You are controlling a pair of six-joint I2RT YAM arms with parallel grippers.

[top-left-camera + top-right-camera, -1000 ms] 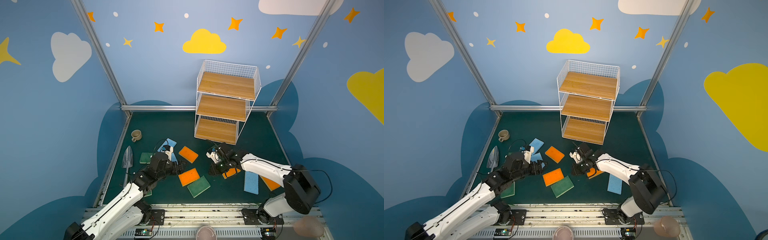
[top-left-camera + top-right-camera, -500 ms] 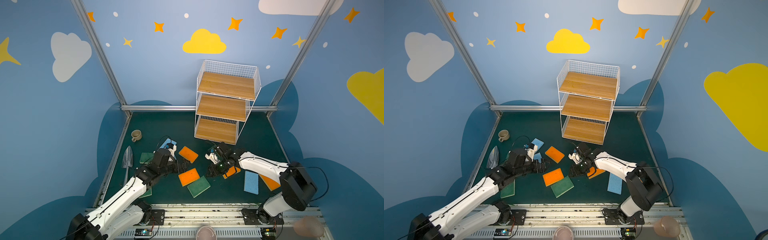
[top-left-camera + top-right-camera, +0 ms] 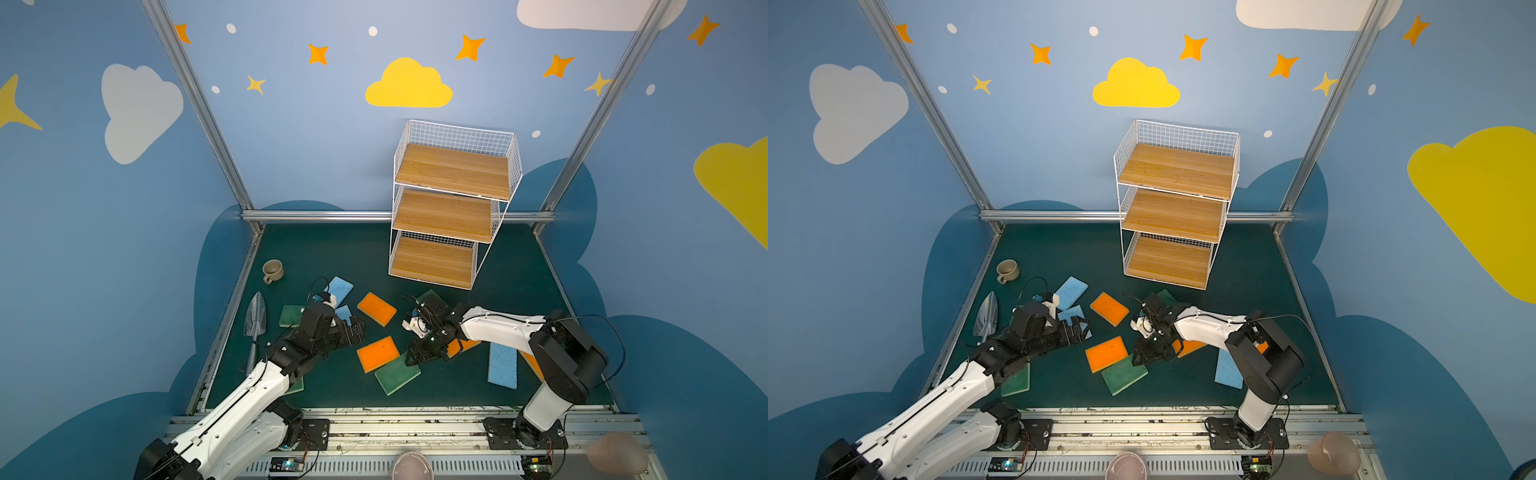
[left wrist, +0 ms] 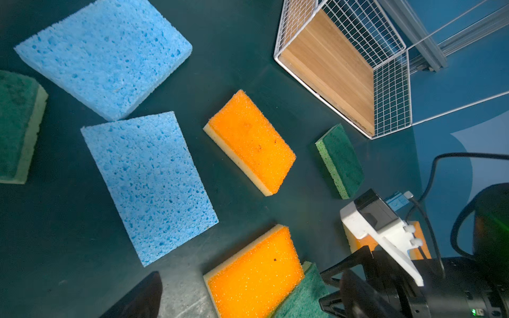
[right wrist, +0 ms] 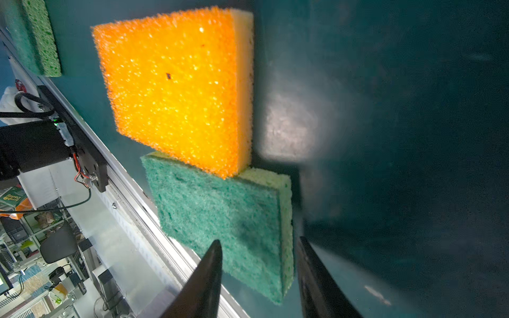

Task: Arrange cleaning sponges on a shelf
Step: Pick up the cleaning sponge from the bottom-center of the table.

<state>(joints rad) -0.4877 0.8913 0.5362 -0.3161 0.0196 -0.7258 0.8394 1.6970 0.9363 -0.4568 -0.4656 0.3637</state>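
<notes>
The sponges lie spread on the dark green mat point(image 3: 449, 386), in front of the shelf point(image 3: 451, 172) that stands at the back. My right gripper point(image 5: 259, 242) is down low at the end of a green sponge point(image 5: 220, 220). Its two fingers are apart, one over the dark green top and one beside the pale side. I cannot tell if they touch it. An orange sponge point(image 5: 176, 88) lies partly on top of that green sponge.

My left gripper point(image 3: 356, 328) is spread wide and holds nothing. It is near a blue sponge point(image 4: 151, 184), and a second blue sponge point(image 4: 104, 55) lies just beside that one. A little mug point(image 3: 273, 271) and a metal trowel point(image 3: 255, 318) sit by the mat's left edge.
</notes>
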